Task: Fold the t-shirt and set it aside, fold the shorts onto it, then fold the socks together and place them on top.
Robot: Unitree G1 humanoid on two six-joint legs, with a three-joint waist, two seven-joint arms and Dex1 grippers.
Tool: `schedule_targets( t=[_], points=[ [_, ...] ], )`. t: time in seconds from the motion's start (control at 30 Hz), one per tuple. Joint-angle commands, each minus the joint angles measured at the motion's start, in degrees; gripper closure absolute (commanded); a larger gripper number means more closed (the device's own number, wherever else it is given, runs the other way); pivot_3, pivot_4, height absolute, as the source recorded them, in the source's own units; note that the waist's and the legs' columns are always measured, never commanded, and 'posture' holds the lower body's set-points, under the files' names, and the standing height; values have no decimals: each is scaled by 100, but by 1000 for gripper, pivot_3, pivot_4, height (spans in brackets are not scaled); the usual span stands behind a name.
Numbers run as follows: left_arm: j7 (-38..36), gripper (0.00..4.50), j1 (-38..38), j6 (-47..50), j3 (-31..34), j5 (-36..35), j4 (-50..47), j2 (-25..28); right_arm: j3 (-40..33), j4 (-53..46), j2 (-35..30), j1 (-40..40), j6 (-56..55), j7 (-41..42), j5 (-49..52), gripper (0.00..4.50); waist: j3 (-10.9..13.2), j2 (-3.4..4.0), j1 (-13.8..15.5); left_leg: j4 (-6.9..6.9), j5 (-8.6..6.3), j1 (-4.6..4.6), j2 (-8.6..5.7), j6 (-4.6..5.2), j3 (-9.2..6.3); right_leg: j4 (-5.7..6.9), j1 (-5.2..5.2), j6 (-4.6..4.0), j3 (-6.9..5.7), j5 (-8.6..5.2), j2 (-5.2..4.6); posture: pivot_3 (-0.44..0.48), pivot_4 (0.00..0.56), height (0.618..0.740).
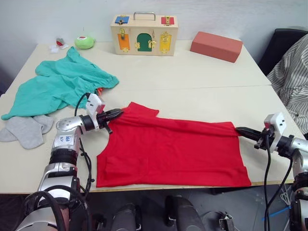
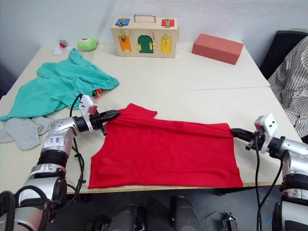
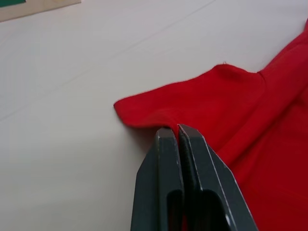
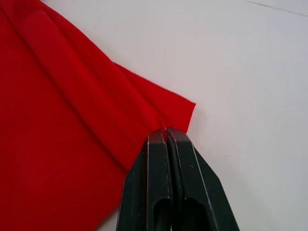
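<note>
The t-shirt (image 1: pixel 168 149) lay spread across the near half of the table (image 1: pixel 192 79), with the left gripper (image 1: pixel 117 114) clamped on its shoulder edge and the right gripper (image 1: pixel 239 130) clamped on its hem corner, both sets of jaws pressed together on cloth. For a clean fold, both held edges were best lifted together and carried evenly toward the far edge, with the cloth kept taut between them.

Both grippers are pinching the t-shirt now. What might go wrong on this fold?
Each grip is shallow: the left gripper and right gripper hold only the edge of the t-shirt, so cloth may slip out. The shorts and socks lie near the left arm and might get dragged.
</note>
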Motion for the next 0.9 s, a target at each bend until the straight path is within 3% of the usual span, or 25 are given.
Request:
schedule_targets(
  t=[0.03,0.1,0.2,0.37,0.53,0.6,0.7,0.9],
  points=[
    [79,4469,295,230,-23,-137,-617,84,6,-113,-16,77,-147,-226,-90,4500,0,0,-2,0,0,0,-1,0,1,0,0,0,2,0,0,0,150,740],
    [57,4495,459,531,-7,-268,-900,82,-59,-195,-16,102,25,-215,39,4315,0,-1,0,3,0,3,0,0,-1,1,4,0,4,0,-1,0,150,740],
    [20,3793,636,1134,33,-494,-1336,147,-166,-573,-62,302,159,-148,206,3500,0,-1,5,3,0,4,1,0,-5,3,6,0,13,0,-2,0,150,740],
    [-306,2267,618,2364,-74,-699,-1831,715,-470,-1755,-328,1160,146,-145,431,1774,0,-1,18,2,0,-2,2,0,-16,0,6,-3,24,-2,-1,0,150,740],
    [-542,689,12,2981,-158,-738,-1417,1074,-834,-2940,-443,1862,238,-315,668,64,0,-1,25,3,-1,1,-1,0,-17,-3,12,-3,15,-1,-1,0,150,740],
    [-313,56,-837,3350,-334,-513,-568,924,-897,-3630,-410,2016,357,-441,792,0,0,-2,51,3,-2,7,-2,0,-21,-3,21,-3,14,-1,-2,0,150,740],
    [-64,56,-1818,3444,-520,-269,677,579,-826,-4292,-347,1991,444,-620,887,0,0,-2,111,5,-2,8,-5,0,-38,-8,34,-2,6,-1,3,0,150,740],
    [483,56,-2709,2858,-901,334,2219,27,-589,-5036,-244,1787,688,-932,975,0,4,-10,122,-4,-10,6,-3,-1,-21,-22,20,-2,-9,-2,16,0,150,740]
  ],
)
